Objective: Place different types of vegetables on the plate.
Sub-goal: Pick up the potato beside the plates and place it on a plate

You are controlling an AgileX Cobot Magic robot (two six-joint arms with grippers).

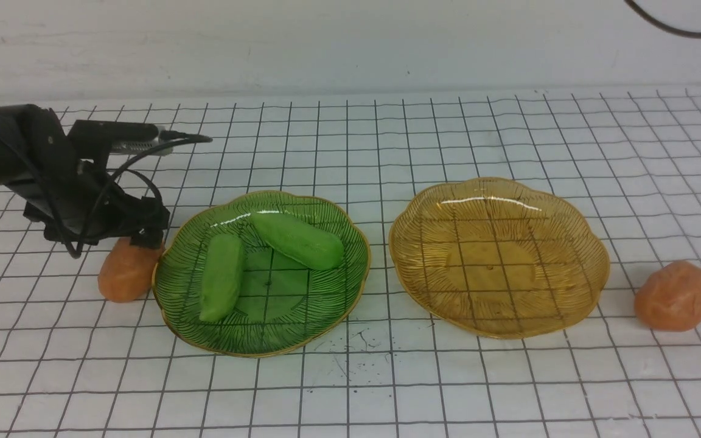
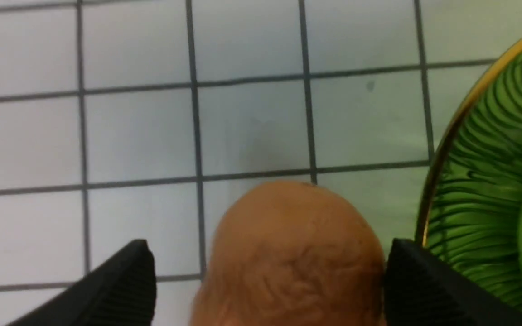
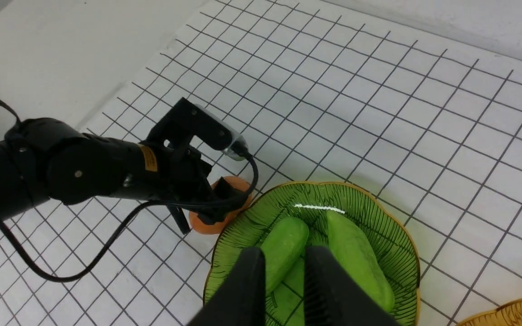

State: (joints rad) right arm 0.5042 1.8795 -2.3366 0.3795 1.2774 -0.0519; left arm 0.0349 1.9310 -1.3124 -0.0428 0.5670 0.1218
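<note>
- Closest in, and only the right wrist view catches it: the right gripper [image 3: 284, 253], its black jaws a little apart, a narrow gap between the tips and nothing pinched there.
- Up front on the bench [image 1: 369, 389], white with a black grid, sits the green translucent plate [image 1: 268, 328], oval, ribbed, scalloped and trimmed in gold.
- Two vegetables are on that plate! The upright-looking light-green oblong toy cucumber [image 1: 221, 277] lies on the left side, running near to far; the slanted light-green oblong toy cucumber [image 1: 299, 240] lies beyond it and to the right, angled across the far side.
- Over to the right, just beside the green one, there's the amber translucent plate [image 1: 490, 304], ribbed and scalloped too, with bare plate showing right across it.
- Farther right, out on the bench and apart from the amber plate, rests the right-hand orange-brown lumpy toy potato [image 1: 676, 296].
- Now to the left side, a touch farther off: the left-hand orange-brown lumpy toy potato [image 1: 126, 271] is on the bench, right beside the green plate's rim.
- And here's the action! The left gripper [image 2: 268, 267] is down over that potato, black jaws spread wide, one on each side of it; whether either one touches, I can't tell.
- Behind it all, at the back, stands the plain white wall [image 1: 350, 48].
</note>
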